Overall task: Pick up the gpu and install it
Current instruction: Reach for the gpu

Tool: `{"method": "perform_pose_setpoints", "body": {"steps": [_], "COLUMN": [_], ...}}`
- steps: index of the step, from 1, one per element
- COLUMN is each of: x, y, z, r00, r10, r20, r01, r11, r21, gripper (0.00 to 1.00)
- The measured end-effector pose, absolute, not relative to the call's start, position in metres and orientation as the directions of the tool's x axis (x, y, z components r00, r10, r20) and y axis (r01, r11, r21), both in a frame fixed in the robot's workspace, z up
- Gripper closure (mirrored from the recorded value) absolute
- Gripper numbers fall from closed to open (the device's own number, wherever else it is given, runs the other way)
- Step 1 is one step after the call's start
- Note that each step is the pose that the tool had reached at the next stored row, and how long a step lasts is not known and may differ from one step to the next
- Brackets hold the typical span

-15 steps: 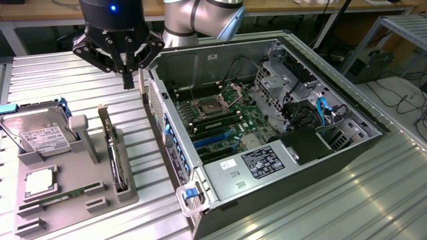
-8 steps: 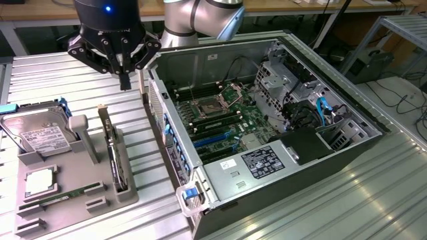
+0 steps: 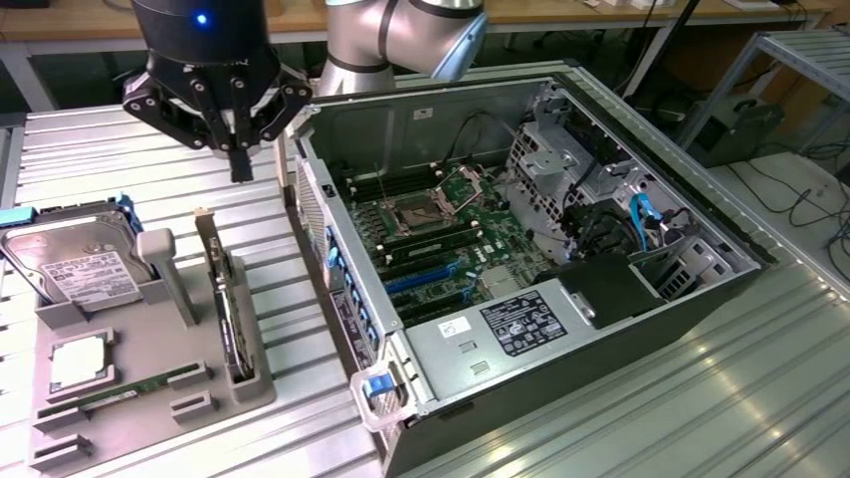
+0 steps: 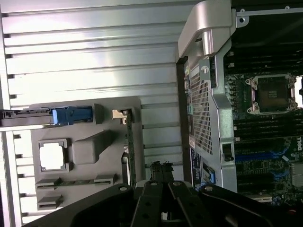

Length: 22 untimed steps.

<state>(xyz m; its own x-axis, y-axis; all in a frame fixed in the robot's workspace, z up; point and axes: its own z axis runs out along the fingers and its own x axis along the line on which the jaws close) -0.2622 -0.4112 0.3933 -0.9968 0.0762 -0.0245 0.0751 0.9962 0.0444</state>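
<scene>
The gpu (image 3: 229, 304) stands on its edge in a slot of the grey holder tray (image 3: 146, 418), its pale metal bracket (image 3: 203, 215) at the far end. In the wrist view the gpu (image 4: 129, 151) appears edge-on as a thin dark strip, with the bracket (image 4: 120, 113) at one end. My gripper (image 3: 241, 169) hangs in the air above the table, beyond the bracket end of the card, between the tray and the computer case. Its fingers (image 4: 161, 169) are shut together with nothing between them.
The open computer case (image 3: 531, 259) lies on the exterior view's right, showing its motherboard (image 3: 439, 229) and blue expansion slots (image 3: 425, 276). The tray also holds a silver hard drive (image 3: 80, 267), a processor chip (image 3: 80, 361) and a green memory stick (image 3: 126, 390).
</scene>
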Motion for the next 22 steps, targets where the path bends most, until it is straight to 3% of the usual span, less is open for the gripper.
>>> {"method": "perform_pose_setpoints", "body": {"steps": [22], "x": [-0.280], "y": [-0.415], "z": [0.393], "r00": [-0.997], "r10": [0.076], "r20": [-0.024], "r01": [0.075], "r11": [0.996], "r21": [0.044], "gripper": [0.89]}}
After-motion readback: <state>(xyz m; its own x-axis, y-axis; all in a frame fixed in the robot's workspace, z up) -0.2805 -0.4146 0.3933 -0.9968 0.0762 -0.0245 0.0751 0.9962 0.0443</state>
